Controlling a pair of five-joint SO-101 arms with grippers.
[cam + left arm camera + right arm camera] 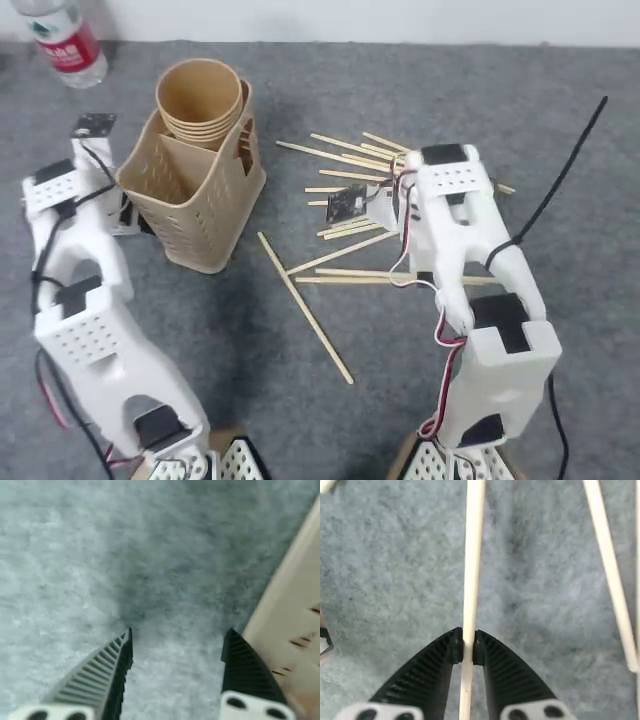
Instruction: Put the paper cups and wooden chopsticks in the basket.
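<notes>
A tan slotted basket stands on the grey carpet, with a stack of paper cups in its far compartment. Several wooden chopsticks lie scattered to its right, and one long chopstick lies nearer the front. My right gripper is low over the carpet, shut on a single chopstick that runs lengthwise between its fingertips. Another chopstick lies beside it. My left gripper is open just above bare carpet with nothing between its fingers, and the basket wall is close beside one finger.
A plastic water bottle lies at the far left corner. The left arm stands against the basket's left side, and the right arm covers part of the chopstick pile. A black cable runs off to the right.
</notes>
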